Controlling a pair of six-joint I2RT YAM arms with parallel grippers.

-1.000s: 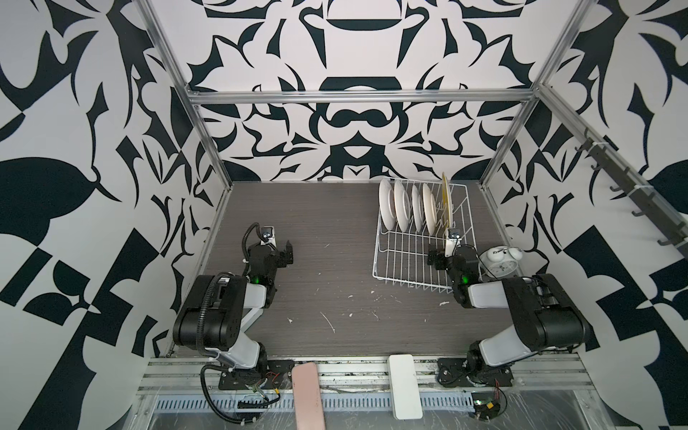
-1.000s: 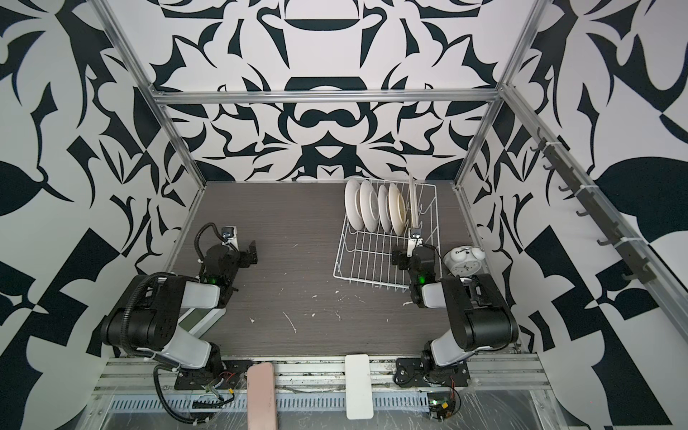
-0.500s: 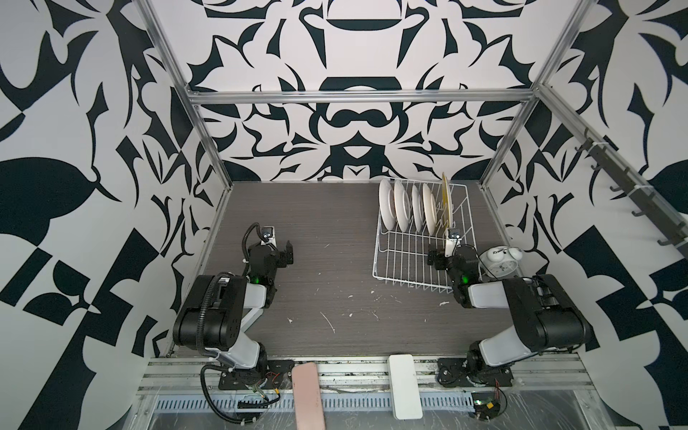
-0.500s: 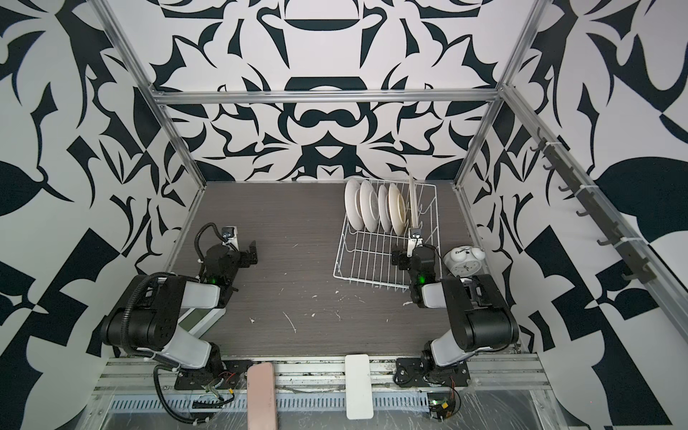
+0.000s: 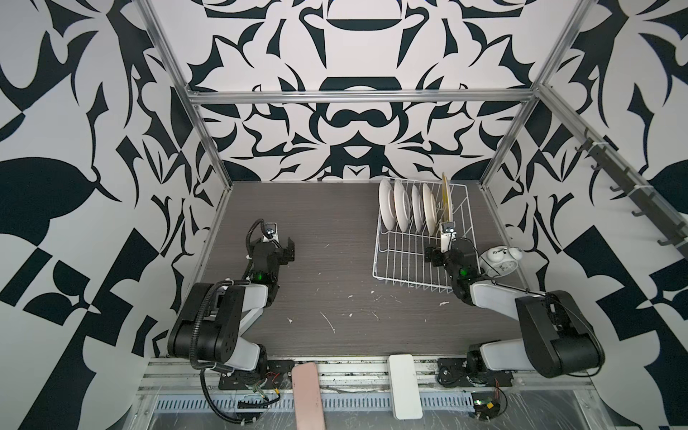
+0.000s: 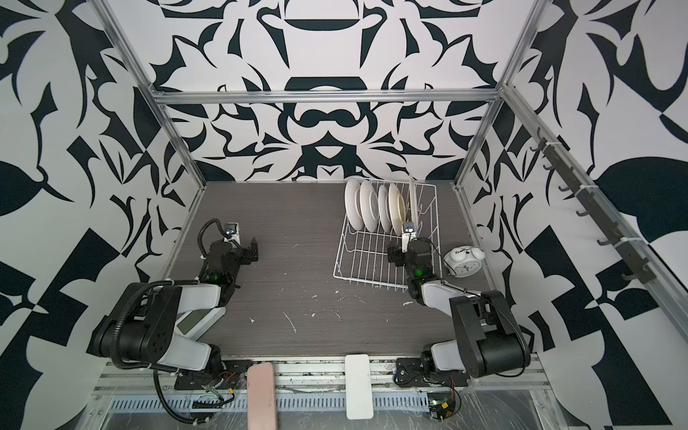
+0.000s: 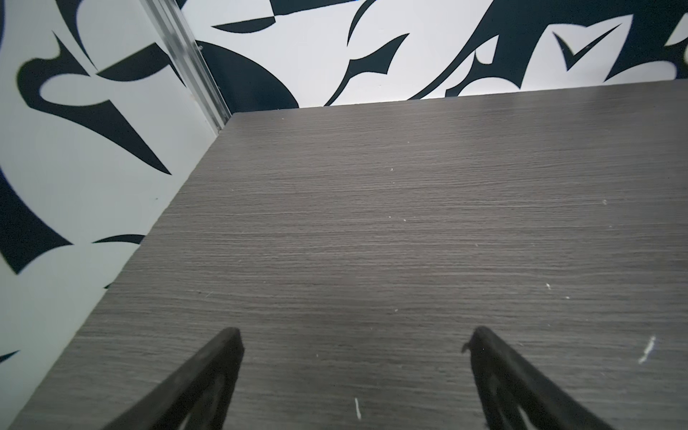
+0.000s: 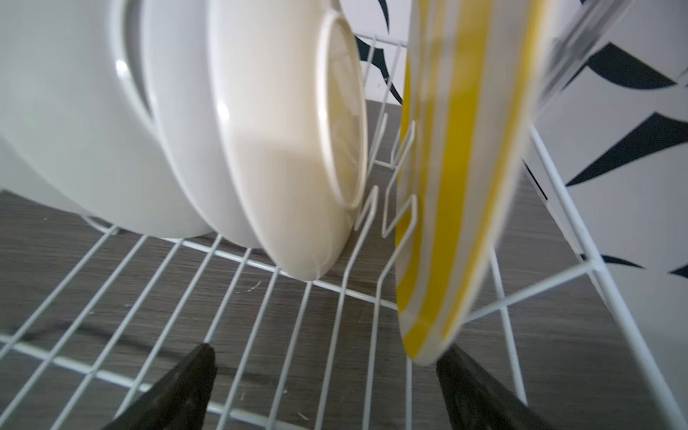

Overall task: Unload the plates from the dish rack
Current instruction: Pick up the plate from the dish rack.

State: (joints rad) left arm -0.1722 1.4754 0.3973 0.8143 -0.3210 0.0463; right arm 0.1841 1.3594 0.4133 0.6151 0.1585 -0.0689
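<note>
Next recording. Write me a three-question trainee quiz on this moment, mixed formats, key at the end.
1. True or false: the left gripper is shut.
2. How many plates stand in the rack?
3. Which is nearest the right gripper? A) yellow-striped plate B) white plate at the row's other end C) a mug
Key: 1 false; 2 five; 3 A.

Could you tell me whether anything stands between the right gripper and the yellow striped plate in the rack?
Nothing visible does. The open right gripper sits just before the striped plate's lower edge, above the rack's wires; the neighbouring white plate stands apart to one side.
</note>
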